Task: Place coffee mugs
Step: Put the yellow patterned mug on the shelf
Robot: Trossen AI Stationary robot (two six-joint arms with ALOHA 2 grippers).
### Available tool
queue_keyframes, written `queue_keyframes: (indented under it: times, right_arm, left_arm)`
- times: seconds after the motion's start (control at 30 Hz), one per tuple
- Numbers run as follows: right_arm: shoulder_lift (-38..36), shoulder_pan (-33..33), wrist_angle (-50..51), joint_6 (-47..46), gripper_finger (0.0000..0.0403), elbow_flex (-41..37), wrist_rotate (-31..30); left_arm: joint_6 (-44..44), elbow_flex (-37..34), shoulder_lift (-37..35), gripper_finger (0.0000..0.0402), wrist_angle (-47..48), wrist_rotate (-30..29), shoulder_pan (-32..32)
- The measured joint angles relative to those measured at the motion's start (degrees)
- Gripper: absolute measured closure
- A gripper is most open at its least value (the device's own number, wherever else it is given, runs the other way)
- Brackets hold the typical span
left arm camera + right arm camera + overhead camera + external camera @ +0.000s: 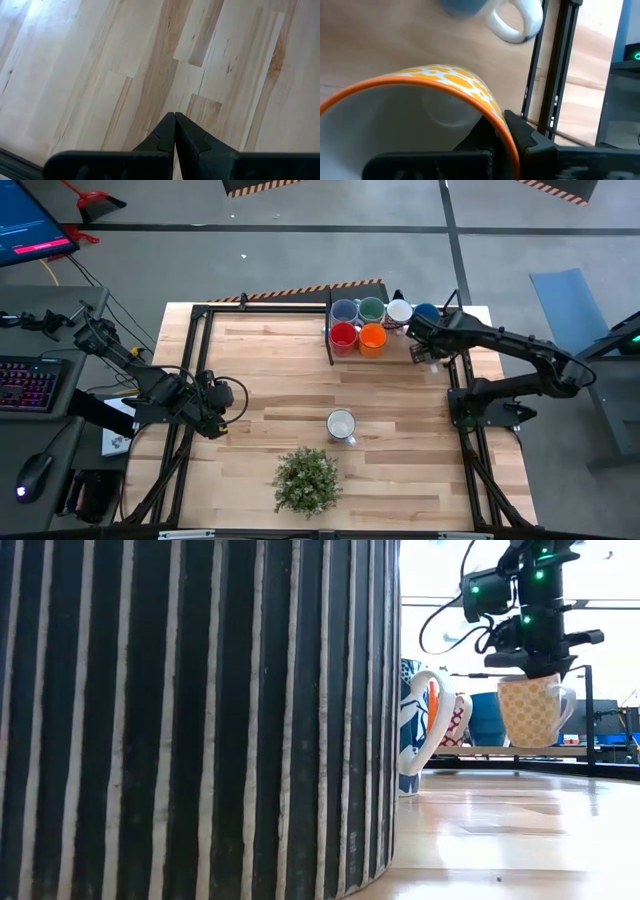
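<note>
Holding cream mug [531,710] upright by rim, handle sideways, right pincer [495,131] gripping; left pincer [174,131] closed.

Left gripper [174,116]: two dark fingers [161,137] pressed together, tips meeting with no gap, nothing between them. Beneath them, bare bench [100,65] of pale wood planks, streaked grain, one knot near the edge. Dark strip at one corner.

Bright backlight glare; near planter [190,710] perhaps blurred.
</note>
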State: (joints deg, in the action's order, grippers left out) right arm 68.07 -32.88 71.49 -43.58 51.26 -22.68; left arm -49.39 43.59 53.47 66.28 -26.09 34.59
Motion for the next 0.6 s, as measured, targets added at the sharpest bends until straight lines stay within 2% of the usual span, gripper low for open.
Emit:
queue_keyframes:
  times: [0.17,0.6]
  right_arm:
    - [0.17,-2.09,-1.86,2.26,0.0403,0.75,-1.26]
    - [0.15,-7.52,-3.14,6.58,0.0403,0.85,1.25]
  left_arm:
    - [0.02,0.00,0.00,0.0401,0.00,0.00,0.00]
    - [-0.07,0.00,0.00,0.0402,-0.15,0.01,0.00]
